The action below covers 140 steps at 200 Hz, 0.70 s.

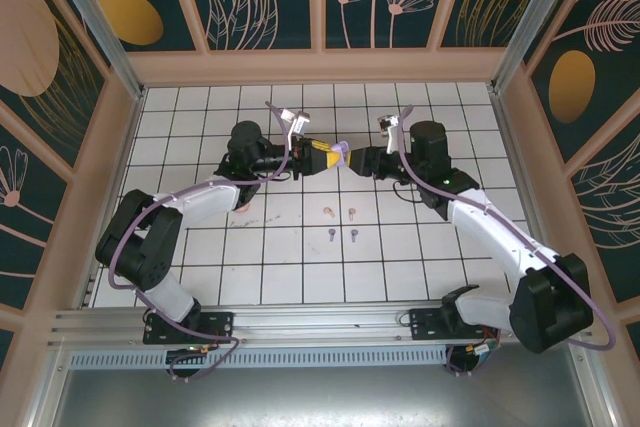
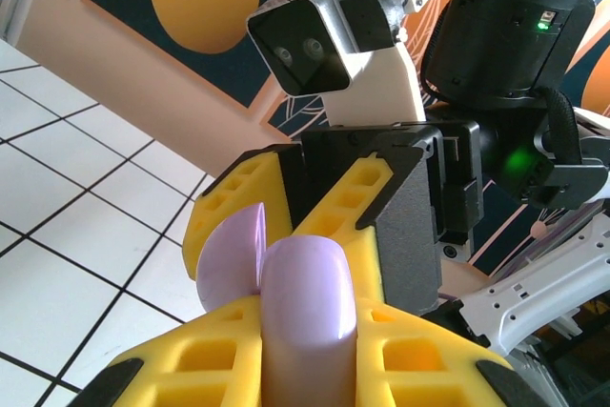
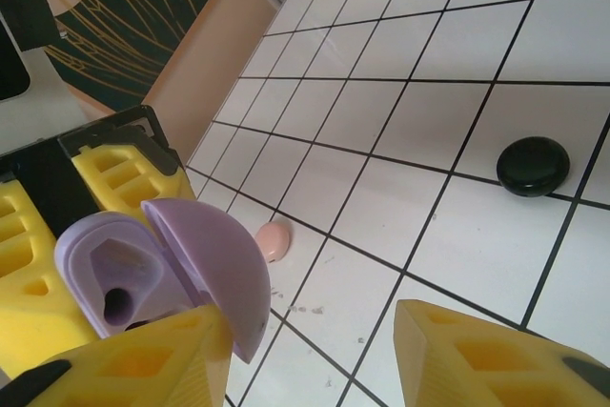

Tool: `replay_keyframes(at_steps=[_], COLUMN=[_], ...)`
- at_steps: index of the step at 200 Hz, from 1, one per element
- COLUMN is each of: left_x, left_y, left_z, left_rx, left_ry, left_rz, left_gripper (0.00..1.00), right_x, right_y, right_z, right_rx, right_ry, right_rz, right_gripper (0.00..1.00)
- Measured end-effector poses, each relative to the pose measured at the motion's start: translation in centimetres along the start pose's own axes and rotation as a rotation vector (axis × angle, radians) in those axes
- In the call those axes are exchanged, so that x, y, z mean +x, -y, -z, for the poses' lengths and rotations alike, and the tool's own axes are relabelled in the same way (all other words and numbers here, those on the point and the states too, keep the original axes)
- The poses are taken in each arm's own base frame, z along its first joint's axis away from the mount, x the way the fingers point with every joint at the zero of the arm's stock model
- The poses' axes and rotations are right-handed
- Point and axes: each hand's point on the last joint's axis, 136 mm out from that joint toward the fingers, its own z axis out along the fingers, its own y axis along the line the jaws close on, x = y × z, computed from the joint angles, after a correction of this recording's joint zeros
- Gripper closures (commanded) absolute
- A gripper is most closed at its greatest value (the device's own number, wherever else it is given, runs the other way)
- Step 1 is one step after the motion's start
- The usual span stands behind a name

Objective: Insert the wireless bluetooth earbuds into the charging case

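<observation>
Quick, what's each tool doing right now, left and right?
Left tool: closed on the lilac glossy plastic charging case, its lid flipped open.
Right tool: open, holding nothing, close beside the case's lid.

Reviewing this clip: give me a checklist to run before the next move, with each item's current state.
1. Left gripper shut on the lilac charging case: ok.
2. Case lid open: ok.
3. Both sockets free: cannot tell; one dark hole shows.
4. Right gripper empty, jaws apart: ok.
5. Right gripper clear of the lid: cannot tell; they overlap in the right wrist view.
6. Lilac earbuds lying free on the tiles: ok.
</observation>
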Motion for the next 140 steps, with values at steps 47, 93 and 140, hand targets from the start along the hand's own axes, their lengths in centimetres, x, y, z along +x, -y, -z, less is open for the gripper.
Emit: replay_keyframes(at_steps=[47, 93, 140], left_x=[-0.1, -0.1, -0.3], left_y=[-0.1, -0.2, -0.4], left_z=[0.0, 0.0, 0.0], left_rx=[-0.004, -0.012, -0.023], left_ry=[0.002, 0.005, 0.013], left_rz=[0.002, 0.006, 0.007], left_gripper=[1.0, 1.0, 1.0], right_x=[-0.1, -0.5, -0.6], right_y=[0.1, -0.2, -0.8], right_z=[-0.5, -0.9, -1.1], right_rx=[-0.001, -0.006, -0.023], right_ry=[-0.009, -0.011, -0.014], right_rz=[-0.003, 0.0, 0.008], right_gripper=[0.55, 0.63, 0.82])
